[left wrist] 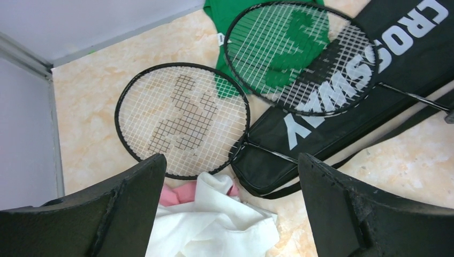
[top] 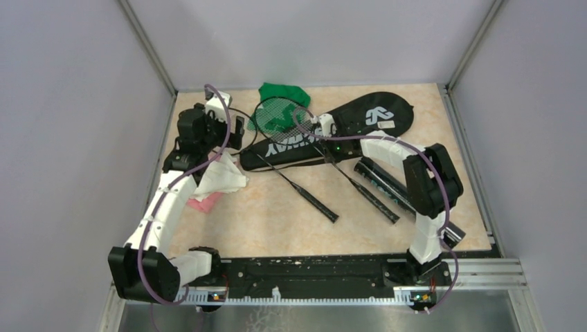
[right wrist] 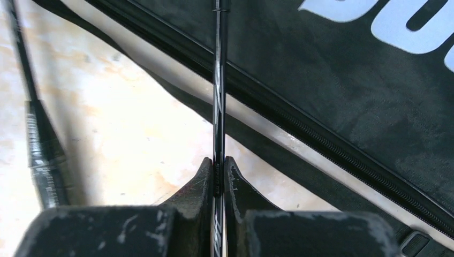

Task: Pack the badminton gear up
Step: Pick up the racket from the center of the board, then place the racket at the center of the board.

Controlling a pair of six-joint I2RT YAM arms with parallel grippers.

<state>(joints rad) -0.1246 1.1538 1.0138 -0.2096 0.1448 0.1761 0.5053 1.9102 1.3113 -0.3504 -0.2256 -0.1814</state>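
Two thin black rackets lie across the table. One racket [top: 280, 114] [left wrist: 300, 53] rests its head on the green cloth and the black "CROSSWAY" bag [top: 360, 121] [left wrist: 407, 48] [right wrist: 348, 80]. My right gripper [top: 322, 130] [right wrist: 217, 163] is shut on its thin shaft [right wrist: 218, 80], just above the bag's zipped edge. The other racket [top: 315, 200] [left wrist: 182, 120] lies flat to the left of the bag. My left gripper [top: 232, 128] [left wrist: 231, 160] hangs wide open above the white cloth, holding nothing. A long black tube [top: 381, 183] lies under my right forearm.
A white cloth [left wrist: 214, 225] [top: 221, 176] sits on a pink cloth [left wrist: 174, 195] beside my left arm. A green cloth [left wrist: 219, 13] [top: 284, 93] lies at the back. The second racket's handle [right wrist: 43, 155] runs left of my right fingers. Walls close three sides.
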